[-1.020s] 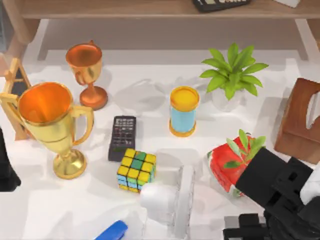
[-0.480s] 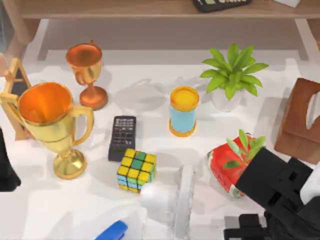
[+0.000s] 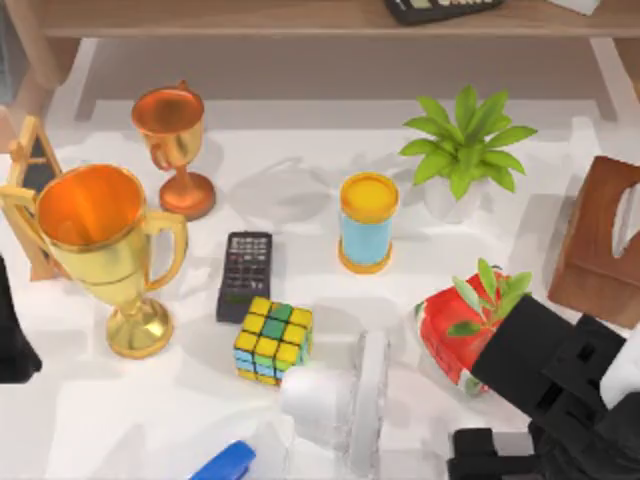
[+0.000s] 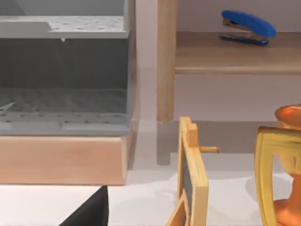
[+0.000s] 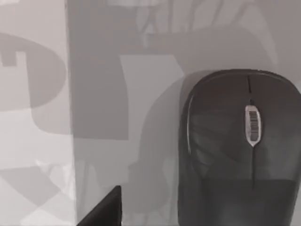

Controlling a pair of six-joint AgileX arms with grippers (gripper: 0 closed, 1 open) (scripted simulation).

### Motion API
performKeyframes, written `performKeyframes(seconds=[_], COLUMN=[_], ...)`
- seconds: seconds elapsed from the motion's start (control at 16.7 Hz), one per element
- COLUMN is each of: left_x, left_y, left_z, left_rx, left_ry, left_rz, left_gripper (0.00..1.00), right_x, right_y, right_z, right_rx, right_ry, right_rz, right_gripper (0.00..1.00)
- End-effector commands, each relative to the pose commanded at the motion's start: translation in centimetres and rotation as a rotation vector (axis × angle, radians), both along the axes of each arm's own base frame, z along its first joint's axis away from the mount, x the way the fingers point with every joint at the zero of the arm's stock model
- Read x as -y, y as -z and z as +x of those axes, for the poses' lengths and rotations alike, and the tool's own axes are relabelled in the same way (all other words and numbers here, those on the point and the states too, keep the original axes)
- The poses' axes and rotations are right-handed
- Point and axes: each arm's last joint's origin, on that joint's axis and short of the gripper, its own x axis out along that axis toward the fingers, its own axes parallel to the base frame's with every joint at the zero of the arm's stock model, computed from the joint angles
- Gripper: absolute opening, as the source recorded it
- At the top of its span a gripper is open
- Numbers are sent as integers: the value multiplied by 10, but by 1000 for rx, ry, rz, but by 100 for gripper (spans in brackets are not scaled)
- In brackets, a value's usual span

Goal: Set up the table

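While right arm (image 3: pixel 560 390) has stayed in place since half-second-earlier view, black mouse (image 5: pixel 242 150) is seen directly beneath wrist, on grey mouse pad, near right corner. Pickup judged imminent. Pincer state: cannot tell. Left arm (image 3: pixel 12 335) parked at left edge.

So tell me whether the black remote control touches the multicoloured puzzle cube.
Cannot tell. In the top view, no white table shows between the black remote control and the multicoloured puzzle cube.

The top camera looked down at a slant on the bench (image 3: pixel 300 180). The left wrist camera faced level, sharing the gold trophy (image 3: pixel 105 250). The right wrist camera hung close over a mouse (image 5: pixel 240 150).
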Motion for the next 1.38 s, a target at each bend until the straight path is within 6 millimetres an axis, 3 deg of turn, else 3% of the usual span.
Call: performKeyframes(seconds=[0.36, 0.54, 0.72, 0.96, 1.2, 1.38], left_x=[0, 0, 0, 0, 0, 0], left_y=[0, 0, 0, 0, 0, 0], left_z=[0, 0, 0, 0, 0, 0], left_rx=[0, 0, 0, 0, 0, 0], left_ry=[0, 0, 0, 0, 0, 0], left_rz=[0, 0, 0, 0, 0, 0], left_gripper=[100, 100, 100, 100, 100, 100], right_x=[0, 2, 7, 16, 53, 104], right_y=[0, -9, -30, -71, -94, -92], right_z=[0, 6, 20, 47, 91, 124], right_rx=[1, 45, 139, 287, 442, 593], right_ry=[-1, 63, 215, 470, 730, 867], right_rz=[1, 86, 297, 728, 1125, 1326], right_gripper=[100, 100, 100, 100, 100, 100])
